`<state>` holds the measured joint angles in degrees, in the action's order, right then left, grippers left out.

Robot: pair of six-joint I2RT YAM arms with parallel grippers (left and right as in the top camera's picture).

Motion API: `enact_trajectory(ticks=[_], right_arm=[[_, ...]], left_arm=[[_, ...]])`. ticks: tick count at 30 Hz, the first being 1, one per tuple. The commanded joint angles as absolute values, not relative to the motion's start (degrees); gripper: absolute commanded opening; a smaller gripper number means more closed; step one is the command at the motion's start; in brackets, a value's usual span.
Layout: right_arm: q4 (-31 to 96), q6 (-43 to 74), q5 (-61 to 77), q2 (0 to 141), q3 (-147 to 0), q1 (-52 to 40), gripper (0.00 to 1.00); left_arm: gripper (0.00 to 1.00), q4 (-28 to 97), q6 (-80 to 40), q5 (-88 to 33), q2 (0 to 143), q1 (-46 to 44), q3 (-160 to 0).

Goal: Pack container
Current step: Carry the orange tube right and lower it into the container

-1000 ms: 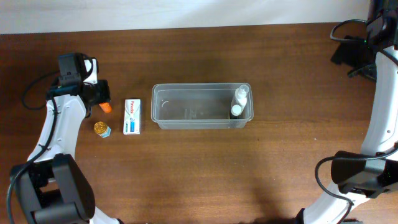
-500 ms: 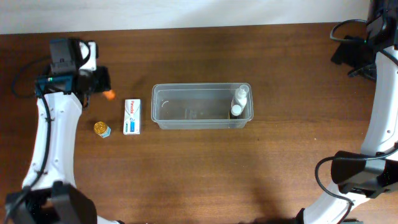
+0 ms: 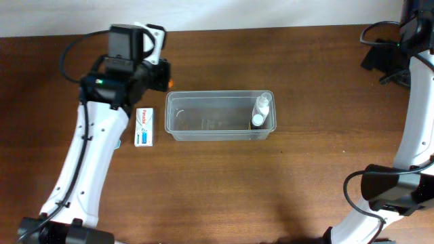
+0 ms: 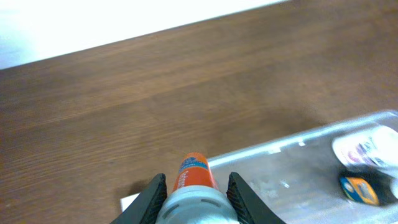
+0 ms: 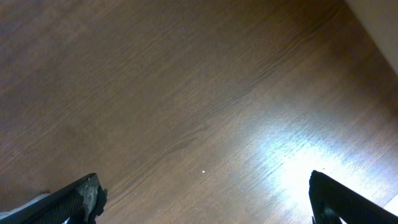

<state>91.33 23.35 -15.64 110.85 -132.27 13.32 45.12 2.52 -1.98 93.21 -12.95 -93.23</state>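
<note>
The container (image 3: 218, 137) is a clear plastic tub at the table's middle. A white bottle (image 3: 261, 108) with a dark-capped item beside it lies in its right end. My left gripper (image 3: 161, 76) hovers just past the tub's far-left corner. In the left wrist view it (image 4: 195, 186) is shut on an orange-labelled bottle with a white cap (image 4: 193, 171), above the tub's rim (image 4: 273, 149). My right gripper (image 5: 205, 193) is open and empty over bare table at the far right (image 3: 383, 57).
A white and blue box (image 3: 144, 127) lies flat just left of the tub, beside my left arm. The small gold-capped item seen before is hidden under the left arm. The table's back edge meets a white wall close behind the left gripper.
My left gripper has lifted the orange bottle from the table's left side and carried it right, to the tub's far-left corner. The right arm has not moved.
</note>
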Motion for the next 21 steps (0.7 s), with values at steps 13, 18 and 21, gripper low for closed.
enact_trajectory(ticks=[13, 18, 21], right_arm=[[91.3, 23.4, -16.6, 110.4, -132.6, 13.6, 0.98], [91.3, 23.4, -16.6, 110.4, -132.6, 13.6, 0.98], [91.3, 23.4, -16.6, 110.4, -132.6, 13.6, 0.99]], left_arm=[[0.18, 52.8, 2.1, 2.0, 91.9, -19.7, -94.7], [0.18, 52.3, 2.1, 2.0, 93.1, -19.7, -93.9], [0.18, 52.1, 2.1, 2.0, 95.0, -19.7, -93.6]])
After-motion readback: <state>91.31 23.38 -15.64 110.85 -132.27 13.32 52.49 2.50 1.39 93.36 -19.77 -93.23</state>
